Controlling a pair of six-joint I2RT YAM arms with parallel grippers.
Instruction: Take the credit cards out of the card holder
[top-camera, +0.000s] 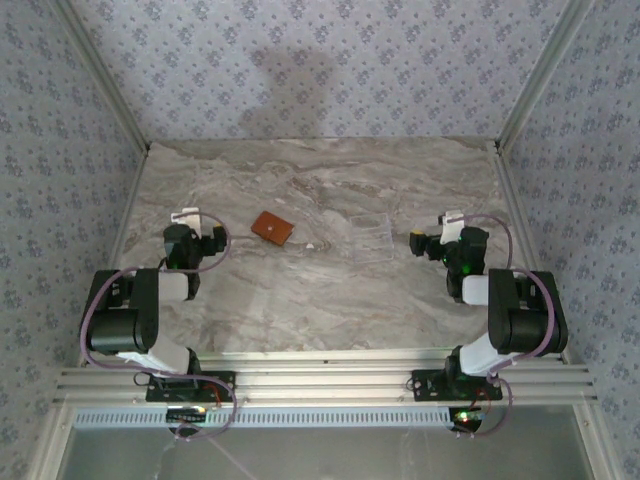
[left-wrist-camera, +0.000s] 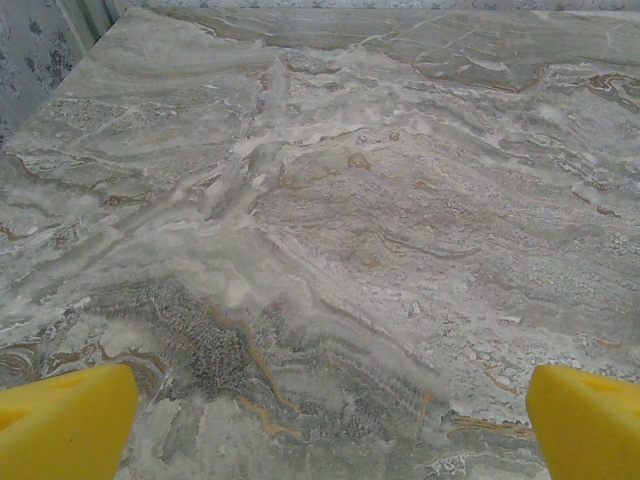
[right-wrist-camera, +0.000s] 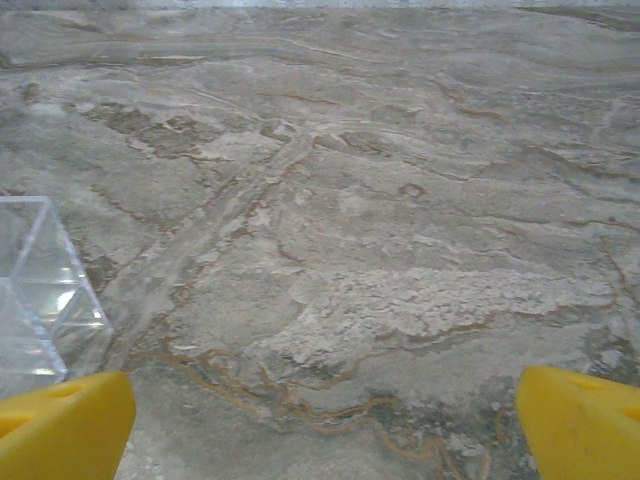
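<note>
1. Left of centre in the overhead view: card holder (top-camera: 272, 228), orange-brown, folded shut, flat on the table (top-camera: 300, 310). Inside hidden, so contents cannot be told.
2. Just right of centre: clear plastic tray (top-camera: 370, 238), marble visible through it. One corner of it sits at the left edge of the right wrist view.
3. Centre left: left gripper (top-camera: 212, 238), aimed right toward the card holder, near it but apart. Yellow fingertips (left-wrist-camera: 70, 425) spread wide, nothing between them but bare marble.
4. Centre right: right gripper (top-camera: 418, 243), aimed left, just beside the tray's right edge. Fingers likewise wide apart, gripping nothing.
5. Both arms folded low, elbows back toward the bottom of the frame, bases bolted to an aluminium rail (top-camera: 320, 380).
6. Grey-brown veined marble tabletop; blue-grey floral wallpaper (top-camera: 300, 60) on three sides.
</note>
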